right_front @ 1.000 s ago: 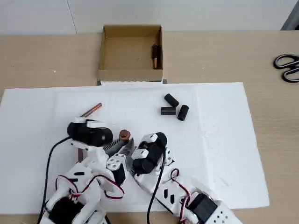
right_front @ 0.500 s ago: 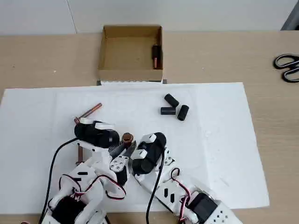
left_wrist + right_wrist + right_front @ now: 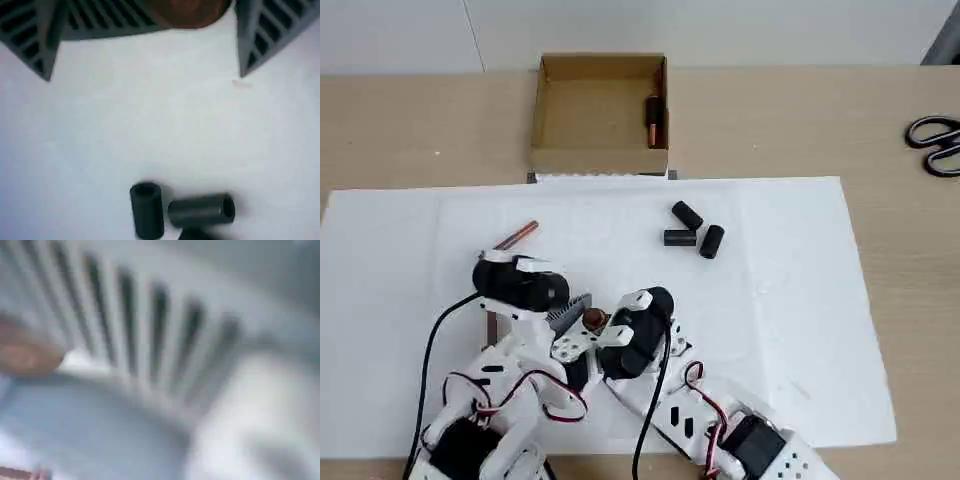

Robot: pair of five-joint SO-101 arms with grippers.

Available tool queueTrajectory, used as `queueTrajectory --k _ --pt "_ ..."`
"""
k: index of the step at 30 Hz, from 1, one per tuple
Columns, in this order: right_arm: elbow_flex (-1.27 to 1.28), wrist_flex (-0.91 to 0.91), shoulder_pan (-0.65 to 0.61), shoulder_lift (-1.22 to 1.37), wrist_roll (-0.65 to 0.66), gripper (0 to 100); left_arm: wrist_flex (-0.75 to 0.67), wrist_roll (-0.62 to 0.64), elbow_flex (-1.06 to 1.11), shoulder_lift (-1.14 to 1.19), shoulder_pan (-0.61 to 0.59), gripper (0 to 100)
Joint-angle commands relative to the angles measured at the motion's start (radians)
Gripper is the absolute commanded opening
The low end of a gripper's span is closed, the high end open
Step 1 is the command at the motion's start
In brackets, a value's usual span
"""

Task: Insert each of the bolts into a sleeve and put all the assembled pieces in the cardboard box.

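Observation:
My left gripper (image 3: pixel 586 316) is open around a copper bolt (image 3: pixel 592 318) just above the white sheet. In the left wrist view the bolt's head (image 3: pixel 187 7) sits between the ribbed fingers (image 3: pixel 265 35). My right gripper (image 3: pixel 612 336) is pressed close against the left one, and the right wrist view shows a ribbed finger (image 3: pixel 150 335) and a copper patch (image 3: pixel 25 355), both blurred. Three black sleeves (image 3: pixel 685 214) (image 3: pixel 680 238) (image 3: pixel 711 241) lie together on the sheet; two of them (image 3: pixel 146 207) (image 3: pixel 201 210) lie ahead of the left gripper. Another bolt (image 3: pixel 517 236) lies farther left. The cardboard box (image 3: pixel 547 110) holds one assembled piece (image 3: pixel 653 120).
A white sheet (image 3: pixel 790 300) covers the wooden table (image 3: pixel 800 120). Scissors (image 3: pixel 935 145) lie at the far right edge. Both arms crowd the near edge of the sheet, their cables (image 3: pixel 430 340) trailing beside them.
My left gripper has carried the bolt toward the table's near edge and slightly right, closing in against the right gripper. The sleeves, the loose bolt and the box have not moved.

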Motion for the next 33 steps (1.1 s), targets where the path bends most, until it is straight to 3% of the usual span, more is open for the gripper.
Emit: queueTrajectory --k 1,6,12,13,22,25,28,33 --pt "-0.043 -0.024 -0.002 -0.013 0.011 0.3 0.002 -0.032 -0.091 -0.003 -0.002 23" --pt "-0.025 -0.024 -0.002 -0.013 0.011 0.3 0.061 -0.057 -0.168 -0.003 -0.003 21" --pt "-0.026 -0.025 0.012 -0.013 0.009 0.3 0.081 -0.115 -0.217 -0.008 -0.003 0" --pt "-0.026 -0.025 0.025 -0.013 0.009 0.3 0.081 -0.13 -0.217 -0.008 -0.009 1" --pt "-0.028 -0.031 0.226 -0.004 0.006 0.3 0.058 -0.275 -0.206 -0.009 -0.356 1" --pt "-0.069 -0.022 0.308 -0.001 -0.098 0.3 0.038 -0.331 -0.143 -0.009 -0.45 1" --pt "-0.126 -0.018 0.381 0.001 -0.173 0.3 0.018 -0.35 -0.061 -0.009 -0.508 1" --pt "-0.227 0.041 0.395 0.036 -0.178 0.3 0.017 -0.347 0.031 -0.009 -0.519 1"
